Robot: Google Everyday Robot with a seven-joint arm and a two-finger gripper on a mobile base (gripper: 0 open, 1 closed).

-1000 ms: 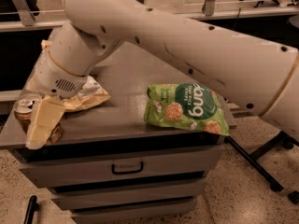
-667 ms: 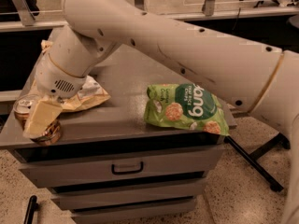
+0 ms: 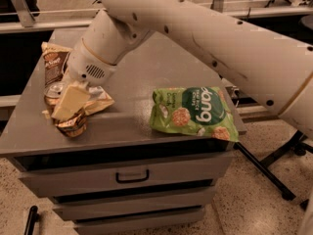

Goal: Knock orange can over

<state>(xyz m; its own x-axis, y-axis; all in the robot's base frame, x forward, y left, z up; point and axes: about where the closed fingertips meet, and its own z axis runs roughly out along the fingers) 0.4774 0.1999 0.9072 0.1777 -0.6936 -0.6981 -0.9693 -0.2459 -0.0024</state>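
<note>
The orange can (image 3: 74,125) stands near the front left corner of the grey cabinet top (image 3: 132,72). Its silver top (image 3: 54,88) shows to the upper left of its body, so it seems to lean left. My gripper (image 3: 69,102) is at the can, its cream tip lying across the can's front and hiding the middle of it. The white arm (image 3: 195,28) reaches in from the upper right.
A brown-and-cream snack bag (image 3: 53,62) stands just behind the can, with a crumpled part (image 3: 101,102) to its right. A green snack bag (image 3: 195,112) lies at the front right edge. Drawers (image 3: 132,176) sit below the top. Floor lies all around.
The can now sits further right and higher in the view. My gripper's tip stays against the can.
</note>
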